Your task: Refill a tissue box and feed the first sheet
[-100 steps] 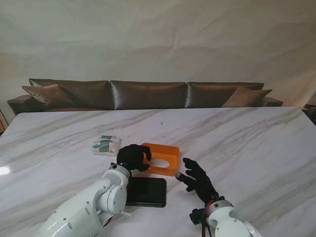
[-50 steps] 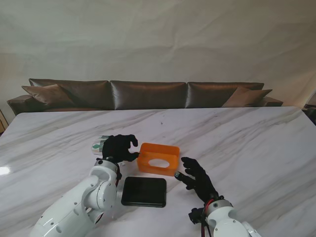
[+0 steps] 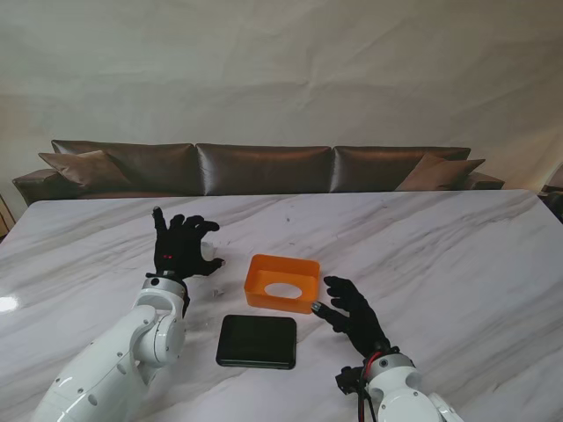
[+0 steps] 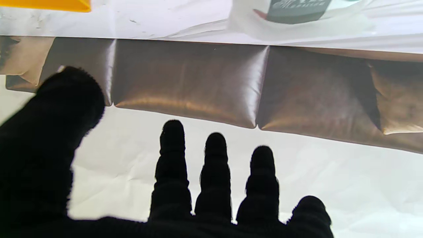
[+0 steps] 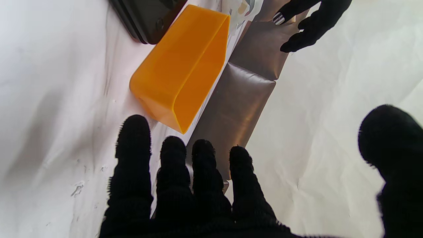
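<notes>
Stand view shows a white marble table (image 3: 422, 255) with grey streaks, a long brown leather sofa (image 3: 264, 167) behind it, and a pale wall past that.

The left hand (image 3: 180, 248) in its black glove is up off the table. Its fingers (image 4: 172, 155) are spread wide and it holds nothing. The tissue pack (image 3: 211, 255) sits under and just behind this hand, so the hand hides most of it from the stand. On the left wrist view the pack (image 4: 297, 13) shows as clear wrap with a dark label, lying on the table.

The right hand (image 3: 352, 315) is well above the table, fingers apart, holding nothing. Its fingertips (image 5: 134, 132) are just beside one end of the orange tissue box cover (image 3: 283, 283); I cannot tell if they touch it. The cover stands on the table between the two hands, open side up, with an oval hole in the face that lies on the table.

A flat black lid or base (image 3: 257, 341) lies nearer to me than the cover, between the two arms.
</notes>
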`<act>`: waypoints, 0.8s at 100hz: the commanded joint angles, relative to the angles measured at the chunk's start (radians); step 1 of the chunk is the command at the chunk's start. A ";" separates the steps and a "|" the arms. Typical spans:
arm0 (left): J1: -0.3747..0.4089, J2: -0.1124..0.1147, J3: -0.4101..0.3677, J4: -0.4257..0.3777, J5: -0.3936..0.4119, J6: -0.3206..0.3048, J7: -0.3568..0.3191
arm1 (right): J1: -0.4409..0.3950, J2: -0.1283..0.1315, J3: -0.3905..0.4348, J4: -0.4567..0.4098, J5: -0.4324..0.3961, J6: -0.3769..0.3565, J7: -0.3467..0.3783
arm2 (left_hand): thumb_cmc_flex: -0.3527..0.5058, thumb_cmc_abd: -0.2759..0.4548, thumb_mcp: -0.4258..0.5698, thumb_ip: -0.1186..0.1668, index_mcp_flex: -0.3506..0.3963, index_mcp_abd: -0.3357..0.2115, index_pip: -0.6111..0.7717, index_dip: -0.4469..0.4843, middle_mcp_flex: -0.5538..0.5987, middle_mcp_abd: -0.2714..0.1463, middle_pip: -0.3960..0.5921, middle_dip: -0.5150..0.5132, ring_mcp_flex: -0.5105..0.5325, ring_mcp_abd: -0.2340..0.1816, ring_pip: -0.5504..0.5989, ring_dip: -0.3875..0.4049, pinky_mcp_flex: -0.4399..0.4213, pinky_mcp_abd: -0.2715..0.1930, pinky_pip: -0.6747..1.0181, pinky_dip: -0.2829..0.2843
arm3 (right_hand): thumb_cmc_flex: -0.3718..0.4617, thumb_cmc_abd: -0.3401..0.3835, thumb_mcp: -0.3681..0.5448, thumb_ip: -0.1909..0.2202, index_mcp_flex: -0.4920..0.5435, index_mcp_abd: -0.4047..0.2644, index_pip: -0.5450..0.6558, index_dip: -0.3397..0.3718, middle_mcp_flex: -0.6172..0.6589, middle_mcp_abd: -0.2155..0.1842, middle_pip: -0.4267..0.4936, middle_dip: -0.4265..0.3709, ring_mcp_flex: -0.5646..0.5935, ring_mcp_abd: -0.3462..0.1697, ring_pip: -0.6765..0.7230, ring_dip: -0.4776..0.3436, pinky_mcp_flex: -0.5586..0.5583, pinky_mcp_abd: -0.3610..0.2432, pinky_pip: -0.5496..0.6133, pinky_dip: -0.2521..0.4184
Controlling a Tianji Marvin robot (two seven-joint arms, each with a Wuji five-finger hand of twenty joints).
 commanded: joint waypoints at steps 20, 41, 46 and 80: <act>-0.046 0.031 -0.010 0.009 -0.030 -0.001 -0.215 | 0.027 -0.008 0.000 0.018 0.024 0.024 0.011 | -0.056 0.014 -0.040 -0.025 -0.105 0.056 -0.198 -0.121 -0.140 0.001 -0.175 -0.104 -0.136 0.039 -0.156 -0.140 -0.038 0.086 0.721 -0.148 | 0.009 -0.037 -0.012 -0.015 0.017 -0.051 0.006 0.016 0.029 -0.031 -0.001 0.016 0.015 0.003 0.018 0.011 -0.012 0.019 -0.025 -0.024; -0.108 0.030 0.014 0.077 -0.094 -0.027 -0.268 | 0.057 -0.013 -0.003 0.039 0.041 0.038 0.011 | -0.051 0.001 -0.021 -0.029 -0.139 0.094 -0.249 -0.150 -0.153 0.013 -0.249 -0.149 -0.153 0.073 -0.201 -0.125 -0.044 0.135 0.809 -0.094 | 0.008 -0.037 -0.013 -0.015 0.018 -0.051 0.004 0.020 0.029 -0.031 -0.002 0.018 0.016 0.003 0.019 0.012 -0.014 0.020 -0.033 -0.029; -0.124 0.031 0.024 0.094 -0.106 -0.031 -0.281 | 0.064 -0.014 -0.003 0.044 0.044 0.040 0.010 | -0.050 0.001 -0.021 -0.029 -0.142 0.093 -0.250 -0.150 -0.154 0.011 -0.251 -0.150 -0.153 0.077 -0.202 -0.122 -0.044 0.151 0.828 -0.086 | 0.009 -0.037 -0.012 -0.015 0.019 -0.051 0.004 0.021 0.030 -0.031 -0.002 0.018 0.017 0.002 0.019 0.012 -0.014 0.020 -0.034 -0.029; -0.236 0.016 0.113 0.239 -0.217 -0.054 -0.327 | 0.078 -0.017 0.001 0.060 0.054 0.057 0.007 | -0.019 -0.013 -0.007 -0.019 -0.181 0.095 -0.289 -0.173 -0.169 0.016 -0.306 -0.183 -0.165 0.116 -0.224 -0.123 0.009 0.223 0.964 -0.027 | 0.010 -0.037 -0.013 -0.015 0.019 -0.052 0.002 0.026 0.034 -0.032 -0.001 0.020 0.016 0.002 0.019 0.012 -0.015 0.019 -0.038 -0.032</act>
